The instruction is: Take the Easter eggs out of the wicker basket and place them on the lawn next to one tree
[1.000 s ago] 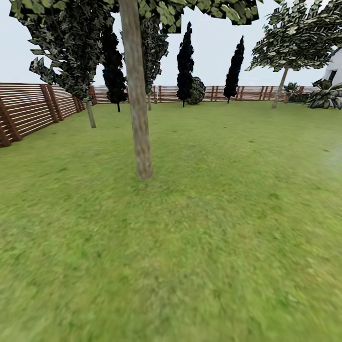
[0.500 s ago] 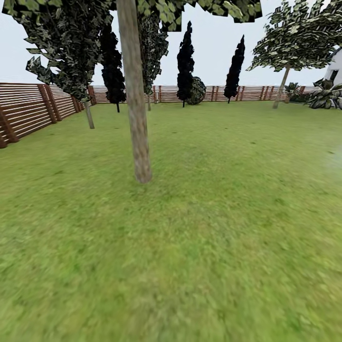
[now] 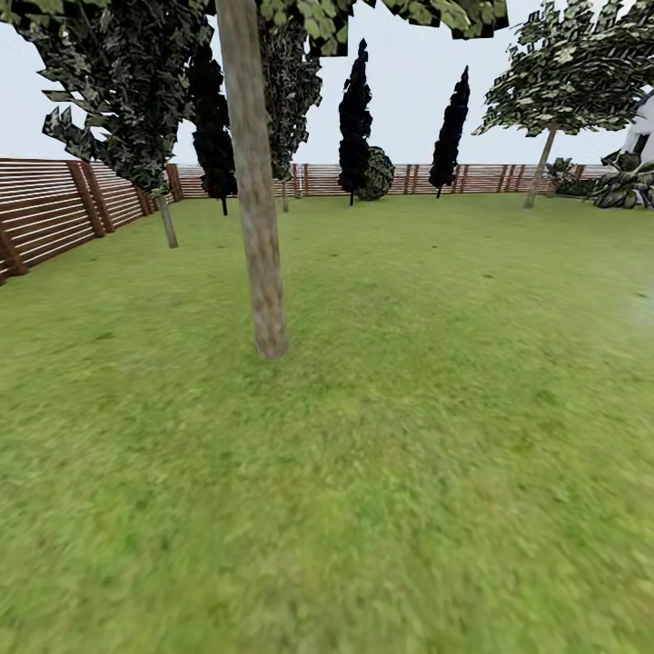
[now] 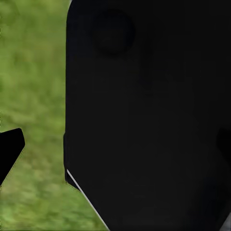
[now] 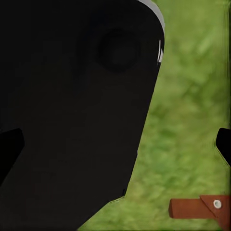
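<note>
A tree (image 3: 257, 218) with a thick pale grey-beige trunk stands on the lawn (image 3: 409, 454) just left of centre in the head view, its blotched leaves overhead. The Easter eggs are out of view, and only a strap of the wicker basket shows. In the left wrist view the left gripper (image 4: 115, 149) is open, its dark fingertips (image 4: 9, 154) far apart at the picture's edges, with the robot's black body and grass between them. My right gripper (image 5: 115, 147) is open in the same way, one of its fingertips (image 5: 8, 149) at the edge over black body and grass.
A brown slat fence (image 3: 54, 204) rings the garden at the left and back. Black thin-trunked trees (image 3: 354, 113), a round bush (image 3: 377, 173) and more pale-trunked trees (image 3: 545, 154) stand far off. A reddish-brown leather strap of the basket shows in the right wrist view.
The head view has shifted: the near trunk's base sits lower and slightly larger in the picture, so the camera has moved closer to it. Nothing else changed.
</note>
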Robot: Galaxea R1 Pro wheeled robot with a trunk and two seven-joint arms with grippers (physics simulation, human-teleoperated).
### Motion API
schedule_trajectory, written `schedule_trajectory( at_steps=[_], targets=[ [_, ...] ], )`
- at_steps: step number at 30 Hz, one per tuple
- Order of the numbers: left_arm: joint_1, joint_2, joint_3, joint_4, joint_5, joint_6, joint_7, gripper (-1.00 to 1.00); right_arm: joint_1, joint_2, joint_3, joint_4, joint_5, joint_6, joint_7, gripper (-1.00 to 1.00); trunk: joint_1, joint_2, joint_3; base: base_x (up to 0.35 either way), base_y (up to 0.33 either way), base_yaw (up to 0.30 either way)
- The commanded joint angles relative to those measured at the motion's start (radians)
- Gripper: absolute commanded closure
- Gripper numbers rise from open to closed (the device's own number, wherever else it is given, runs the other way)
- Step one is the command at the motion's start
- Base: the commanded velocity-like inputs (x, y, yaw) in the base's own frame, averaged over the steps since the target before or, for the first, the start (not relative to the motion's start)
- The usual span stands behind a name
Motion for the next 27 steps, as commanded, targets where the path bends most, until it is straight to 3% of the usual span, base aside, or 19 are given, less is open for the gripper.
schedule_trajectory(
  at_steps=[1, 9, 22, 27],
  targets=[
    [0.0, -0.001, 0.007, 0.0, 0.001, -0.002, 0.001, -1.0, -0.001, 0.0, 0.0, 0.001, 0.006, -0.003, 0.0, -1.0, 0.001, 0.0, -0.001, 0.326, 0.0, -0.013],
    [0.0, -0.001, 0.007, 0.0, 0.001, -0.002, 0.001, -1.0, 0.0, -0.002, -0.001, 0.002, 0.002, 0.009, 0.003, -1.0, 0.001, 0.0, -0.001, 0.326, 0.0, -0.143],
    [0.0, -0.001, 0.007, 0.0, 0.001, -0.002, 0.001, -1.0, 0.0, 0.004, -0.003, 0.006, 0.001, 0.008, 0.006, -1.0, 0.001, 0.0, -0.001, 0.326, 0.0, -0.276],
    [0.0, -0.001, 0.007, 0.0, 0.001, -0.002, 0.001, -1.0, -0.001, 0.002, 0.001, -0.006, 0.013, -0.003, 0.005, -1.0, 0.001, 0.0, -0.001, 0.326, 0.0, -0.072]
  ],
)
